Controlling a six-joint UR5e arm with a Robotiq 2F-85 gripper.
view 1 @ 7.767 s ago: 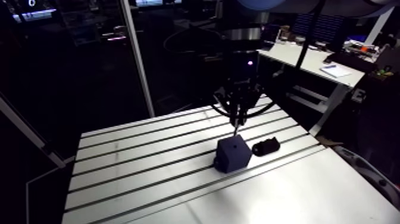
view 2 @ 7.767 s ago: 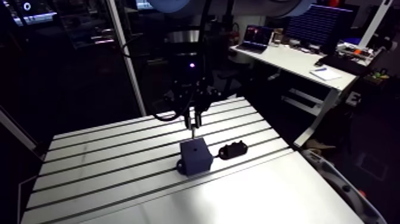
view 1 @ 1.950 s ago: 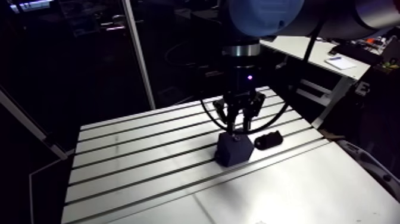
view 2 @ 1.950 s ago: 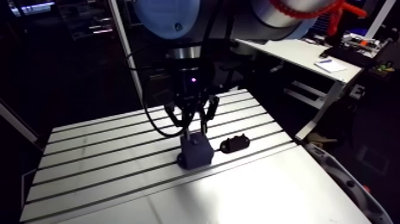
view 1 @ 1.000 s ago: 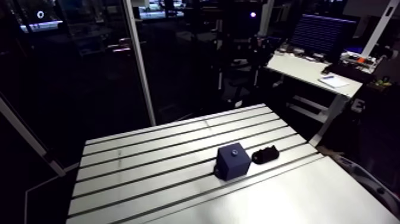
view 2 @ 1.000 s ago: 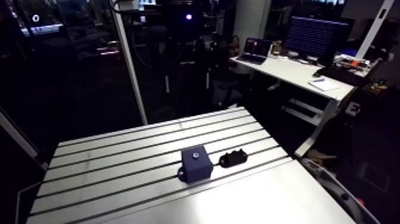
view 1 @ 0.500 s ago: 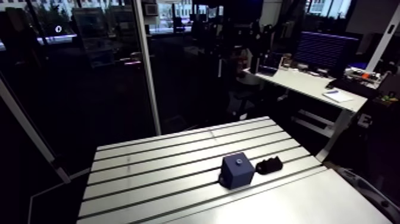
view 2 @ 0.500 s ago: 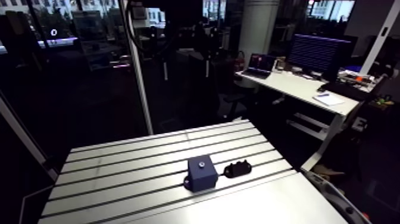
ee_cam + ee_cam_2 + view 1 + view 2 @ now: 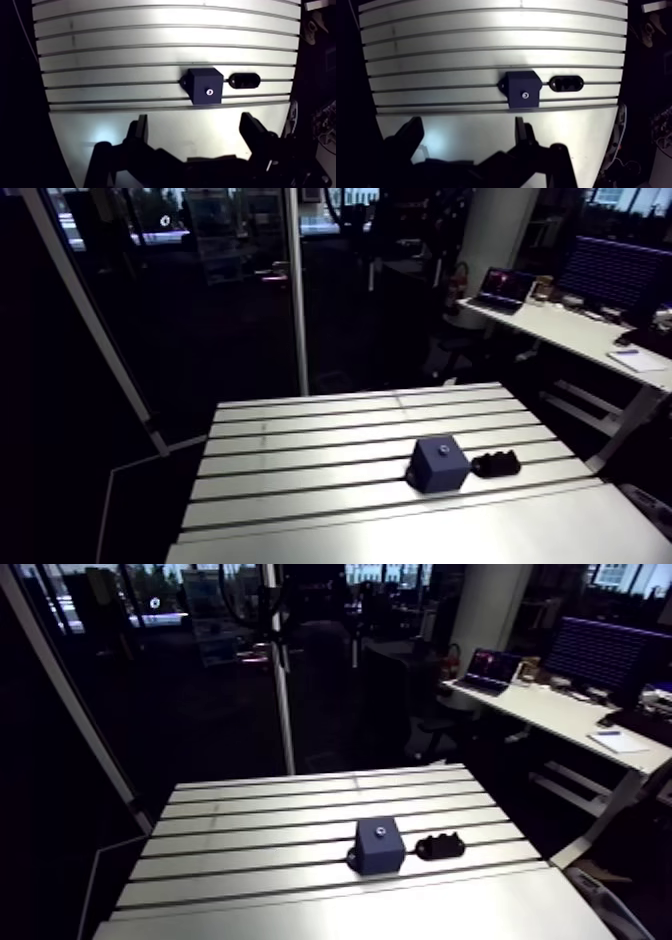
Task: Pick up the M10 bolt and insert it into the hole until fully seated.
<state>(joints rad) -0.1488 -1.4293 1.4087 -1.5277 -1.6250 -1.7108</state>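
On the slotted aluminium bench, the matte navy cube held the M10 bolt, its round metal head showing on top; a black oblong holder lay beside it; my tool hung spread, empty

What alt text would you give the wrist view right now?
A dark blue block with a small shiny bolt head showing in its top face sits on a slotted metal table, ahead of the open, empty gripper. A small black holder lies beside the block, not touching it.
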